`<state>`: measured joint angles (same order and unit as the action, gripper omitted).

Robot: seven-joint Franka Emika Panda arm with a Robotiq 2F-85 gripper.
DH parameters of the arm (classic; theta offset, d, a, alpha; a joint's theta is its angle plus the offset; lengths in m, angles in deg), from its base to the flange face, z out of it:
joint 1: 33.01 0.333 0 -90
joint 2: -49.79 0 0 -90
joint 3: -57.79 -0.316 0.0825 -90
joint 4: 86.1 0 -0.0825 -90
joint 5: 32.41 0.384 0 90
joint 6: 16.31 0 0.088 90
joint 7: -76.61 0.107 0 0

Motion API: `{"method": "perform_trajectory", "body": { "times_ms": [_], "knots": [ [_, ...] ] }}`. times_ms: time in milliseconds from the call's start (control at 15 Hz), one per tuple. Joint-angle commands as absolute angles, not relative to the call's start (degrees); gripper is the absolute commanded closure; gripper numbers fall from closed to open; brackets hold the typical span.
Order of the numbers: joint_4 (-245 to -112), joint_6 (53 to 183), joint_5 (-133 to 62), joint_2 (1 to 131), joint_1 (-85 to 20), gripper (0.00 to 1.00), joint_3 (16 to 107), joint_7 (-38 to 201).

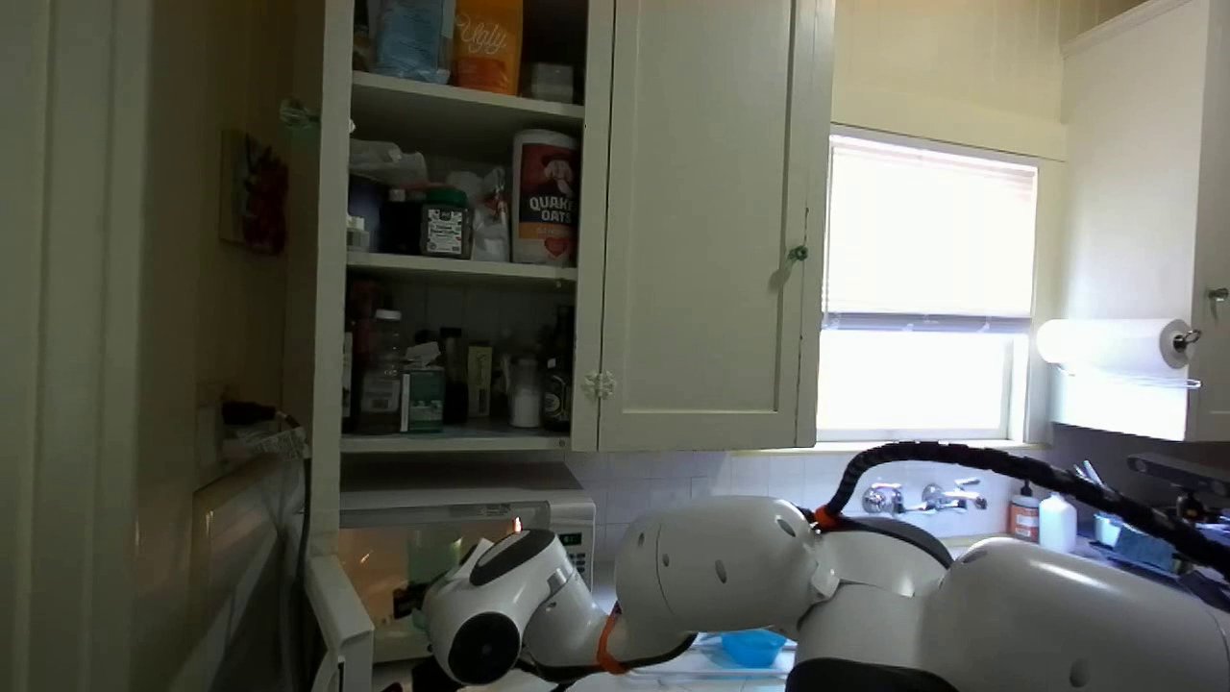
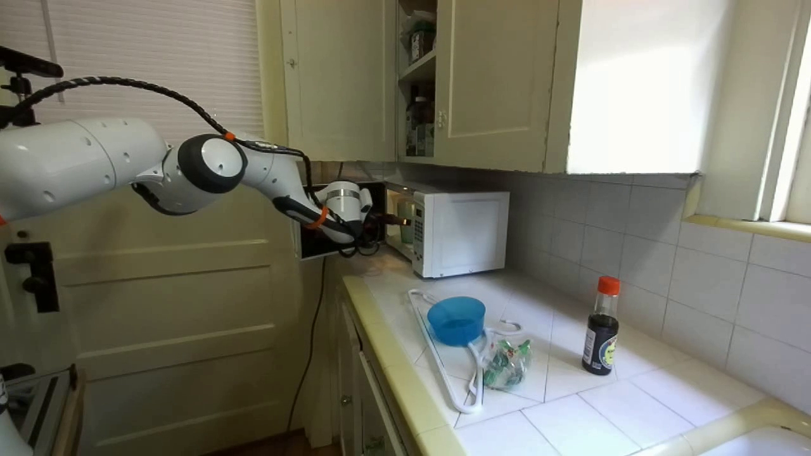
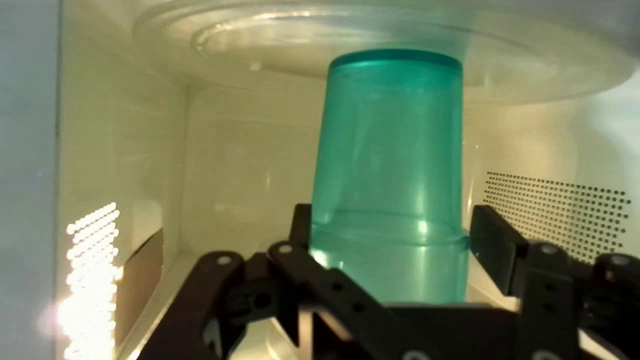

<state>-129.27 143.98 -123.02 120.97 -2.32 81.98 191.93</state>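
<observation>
At the far left a panelled door is showing behind the white arm, which is spanning the space up to the microwave's open door. Next, the gripper is pointing into the lit microwave, its jaws standing partway open, about as wide as the green cup. Its dark fingers are flanking the cup, one close against each side; whether they are actually squeezing it I cannot tell. The translucent cup is standing inside the microwave, its base toward the glass turntable, which is showing at the top of the wrist view. Above the microwave, open shelves are holding a green-lidded jar and, to its right, an oats canister. Farther right, on the tiled counter, a white hanger is lying with a blue bowl overlapping it, and a clear-and-green bag is resting just beside. Beyond these a red-capped bottle of dark liquid is standing upright near the tiled wall, and a sink is showing its corner at the far right.
</observation>
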Motion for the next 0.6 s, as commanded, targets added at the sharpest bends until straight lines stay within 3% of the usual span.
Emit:
{"method": "perform_trajectory", "body": {
  "times_ms": [0,533],
  "knots": [
    [-135.96,142.12,-130.74,119.05,3.69,0.46,87.31,205.46],
    [-156.81,125.99,-138.39,112.80,18.29,0.46,96.85,226.61]
  ]
}}
